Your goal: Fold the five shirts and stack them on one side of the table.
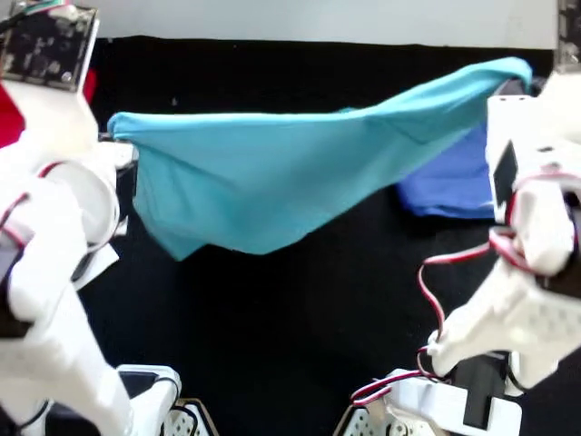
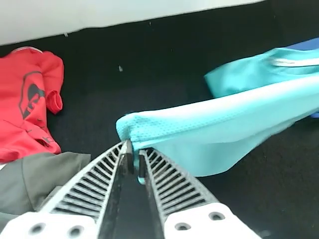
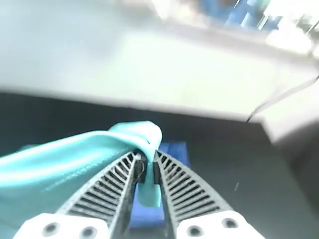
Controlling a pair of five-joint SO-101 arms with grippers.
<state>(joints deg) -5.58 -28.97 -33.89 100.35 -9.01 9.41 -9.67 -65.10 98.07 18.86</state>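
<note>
The teal shirt (image 1: pixel 290 173) hangs in the air across the middle of the high view. It stretches from the left edge towards the upper right corner, and its loose belly sags towards the lower left. It hangs this way because each end is pinched. The left arm (image 1: pixel 54 236) has its jaws clenched on a bunched corner at the left of the frame, and the right arm (image 1: pixel 536 227) has its jaws clamped on the opposite corner at the upper right.

Holding it taut between two corners probably lifts the cloth clear of the black worktop (image 1: pixel 300 318), so it can be laid down straight for folding. Beneath its right end a blue shirt (image 1: pixel 449 186) lies flat on the worktop, seemingly folded, which suggests the stack is forming on that side. At the far left edge lies a red shirt (image 1: pixel 7 118). The left wrist view shows a grey shirt (image 2: pixel 30 179) just beside it, and both are unfolded and apparently waiting their turn.
</note>
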